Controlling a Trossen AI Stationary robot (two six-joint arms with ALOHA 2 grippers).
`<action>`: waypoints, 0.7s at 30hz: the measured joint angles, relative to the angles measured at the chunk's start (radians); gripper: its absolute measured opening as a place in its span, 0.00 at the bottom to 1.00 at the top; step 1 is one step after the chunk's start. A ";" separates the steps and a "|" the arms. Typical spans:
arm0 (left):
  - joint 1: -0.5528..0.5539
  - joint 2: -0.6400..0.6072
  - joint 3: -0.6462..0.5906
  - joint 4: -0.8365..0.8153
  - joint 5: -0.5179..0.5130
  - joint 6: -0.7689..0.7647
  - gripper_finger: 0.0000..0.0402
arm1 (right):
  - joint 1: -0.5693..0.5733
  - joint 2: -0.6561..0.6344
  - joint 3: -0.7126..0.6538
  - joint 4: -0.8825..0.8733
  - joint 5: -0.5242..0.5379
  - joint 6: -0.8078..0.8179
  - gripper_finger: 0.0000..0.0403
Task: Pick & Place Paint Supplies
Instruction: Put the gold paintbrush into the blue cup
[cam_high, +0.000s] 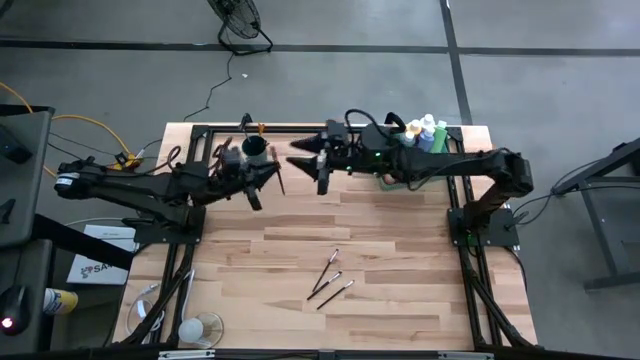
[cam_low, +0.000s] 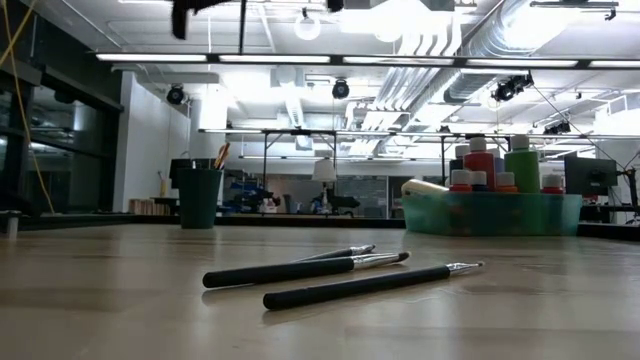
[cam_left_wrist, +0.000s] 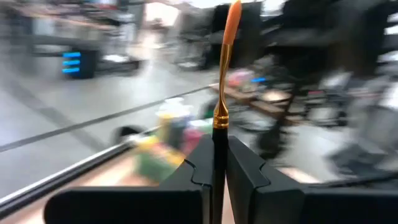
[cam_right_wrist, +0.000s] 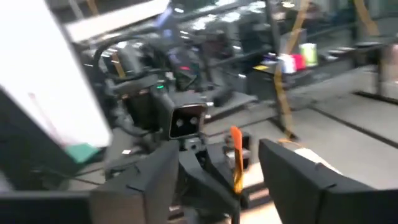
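Note:
My left gripper (cam_high: 266, 180) hovers beside the dark round cup (cam_high: 254, 148) near the table's far edge, shut on a thin dark-handled paintbrush (cam_left_wrist: 219, 149) with a gold ferrule and orange bristles (cam_left_wrist: 231, 18). My right gripper (cam_high: 308, 165) is open and empty, facing the left one at close range; the brush's orange tip (cam_right_wrist: 236, 155) shows between its fingers, apart from them. Three more paintbrushes (cam_high: 330, 278) lie flat on the near middle of the table. Capped paint bottles (cam_low: 482, 160) stand in the green tray (cam_low: 490, 214). My left gripper pinches the paintbrush by its dark handle (cam_left_wrist: 217, 163), just below the gold ferrule (cam_left_wrist: 221, 118), between the two fingers (cam_left_wrist: 249, 180). The brush stands across the fingers at their tips, bristle end up. It is lifted clear of the table.
The cup (cam_low: 200, 196) holds other brushes and stands at the far left; the tray (cam_high: 432, 136) sits at the far right under the right arm. Bare wood (cam_high: 400, 250) lies between the arms and the three loose brushes (cam_low: 330, 270). Clutter sits beyond the table's near left corner.

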 joint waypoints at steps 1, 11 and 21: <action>0.000 -0.013 0.000 -0.037 -0.054 0.001 0.03 | 0.000 -0.021 0.000 -0.035 0.028 -0.005 0.54; 0.001 -0.061 -0.001 -0.245 -0.686 0.053 0.04 | -0.001 -0.181 0.000 -0.282 0.221 -0.034 0.64; 0.182 0.049 -0.069 -0.257 -0.784 -0.049 0.04 | -0.001 -0.201 0.000 -0.287 0.211 -0.071 0.64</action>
